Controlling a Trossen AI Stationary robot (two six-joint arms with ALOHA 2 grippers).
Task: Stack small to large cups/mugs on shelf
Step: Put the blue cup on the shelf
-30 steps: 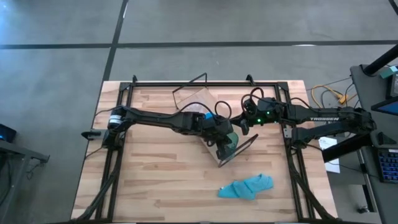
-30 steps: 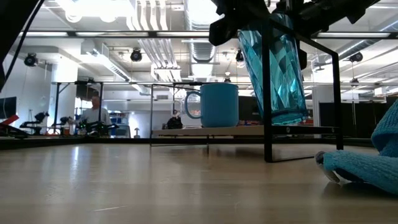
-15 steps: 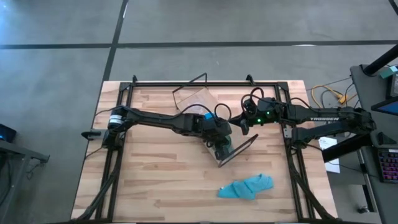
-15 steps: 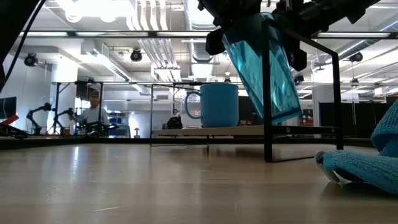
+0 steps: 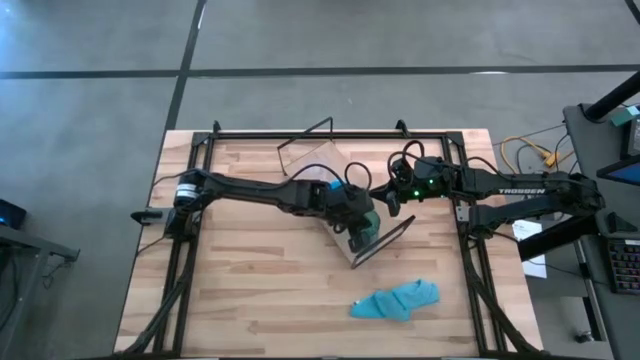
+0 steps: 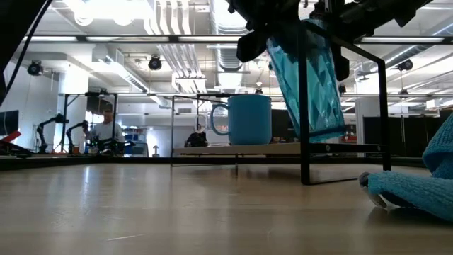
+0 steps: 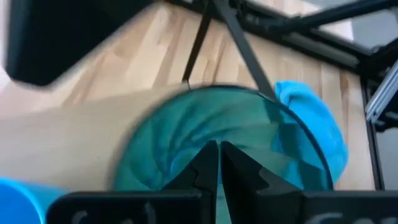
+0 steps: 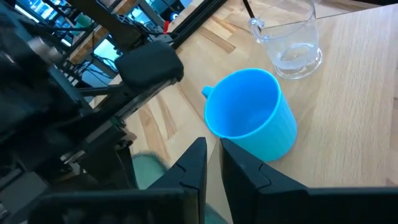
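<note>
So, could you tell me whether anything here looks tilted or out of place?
Yes: the teal tumbler, held by the left end effector above the shelf, leans instead of standing upright. The blue mug stands straight.

The wooden tabletop [image 5: 250, 290] carries the shelf [image 8: 348, 106], a light-wood board with black wire frame ends, which runs under the left gripper [image 5: 362, 226] and the right gripper [image 5: 385, 200]. On the board, just ahead of the right gripper, stand the blue mug [image 8: 252, 121] and, beyond it, the small clear glass cup [image 8: 287, 38]. A blue cloth [image 5: 397, 299] lies on the tabletop, nearer the front edge than the left gripper.
</note>
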